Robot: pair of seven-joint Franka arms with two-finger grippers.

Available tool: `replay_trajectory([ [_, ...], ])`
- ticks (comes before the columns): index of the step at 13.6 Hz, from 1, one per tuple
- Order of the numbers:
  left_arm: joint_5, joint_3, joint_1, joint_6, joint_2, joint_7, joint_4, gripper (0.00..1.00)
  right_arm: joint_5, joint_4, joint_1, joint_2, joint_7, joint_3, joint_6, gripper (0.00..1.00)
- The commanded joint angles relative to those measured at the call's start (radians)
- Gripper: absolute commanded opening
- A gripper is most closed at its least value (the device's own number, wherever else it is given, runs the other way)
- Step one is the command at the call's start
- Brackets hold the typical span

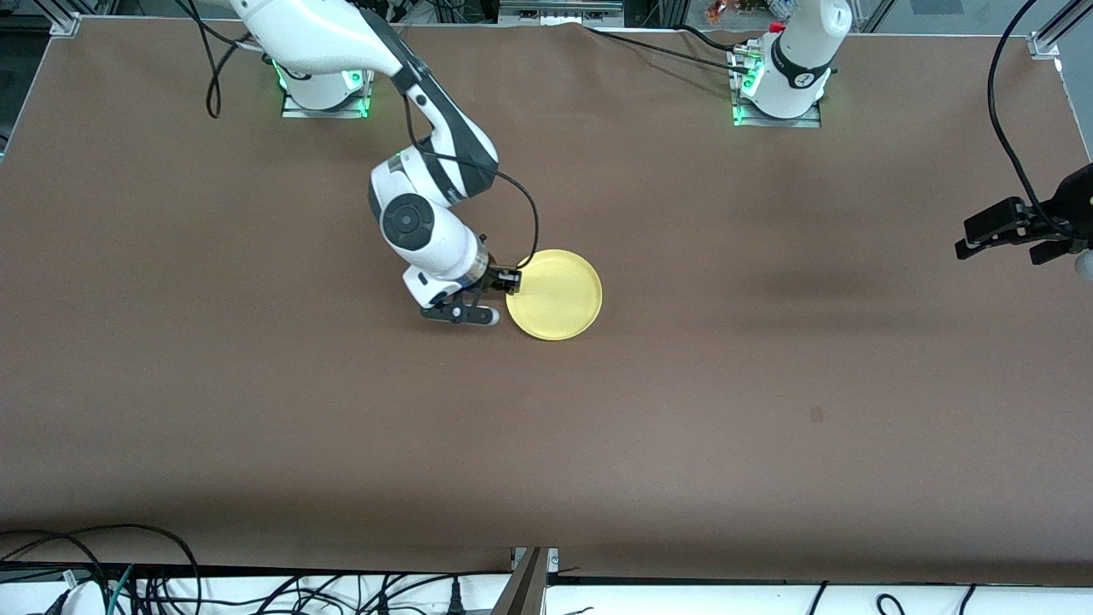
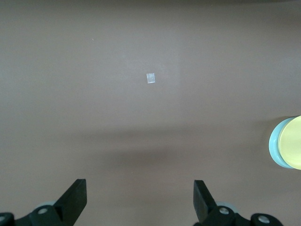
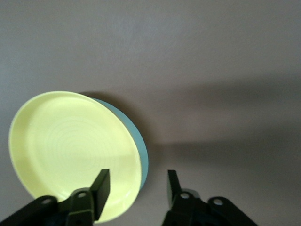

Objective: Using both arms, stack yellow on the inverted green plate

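The yellow plate is lying on the green plate at the frame's center; the right gripper is moving away, released, above its rim, while the left gripper is waiting spread wide at the frame's edge.

The round yellow plate sits rim up on top of the green plate, which peeks out as a thin edge underneath. The stack sits below the right gripper, whose fingers straddle the yellow rim.

Even overhead light, soft shadows, sharp focus.
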Motion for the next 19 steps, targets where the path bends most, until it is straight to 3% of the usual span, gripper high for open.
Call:
replay_trajectory([
  [1,-0.015,-0.003,0.004,-0.013,0.012,-0.001,0.031,1.00,-0.096,0.008,0.003,-0.153,0.011,-0.065,-0.175,1.00],
  [3,-0.015,-0.003,0.004,-0.013,0.012,-0.001,0.031,1.00,-0.205,0.046,0.003,-0.202,0.007,-0.119,-0.258,1.00],
  [8,-0.012,-0.003,0.004,-0.013,0.012,0.001,0.031,1.00,-0.212,0.215,0.003,-0.204,-0.099,-0.316,-0.415,1.00],
  [13,-0.013,-0.003,0.001,-0.013,0.012,0.001,0.031,1.00,-0.195,0.224,0.001,-0.246,-0.384,-0.514,-0.573,1.00],
  [16,-0.013,-0.003,0.002,-0.013,0.012,0.001,0.031,1.00,-0.169,0.217,0.026,-0.313,-0.533,-0.601,-0.689,1.00],
  [17,-0.013,-0.003,0.004,-0.013,0.012,0.001,0.031,1.00,-0.167,0.224,0.038,-0.314,-0.548,-0.613,-0.763,1.00],
  [19,-0.013,-0.003,0.005,-0.013,0.012,0.001,0.031,1.00,-0.172,0.211,0.021,-0.360,-0.567,-0.611,-0.762,1.00],
])
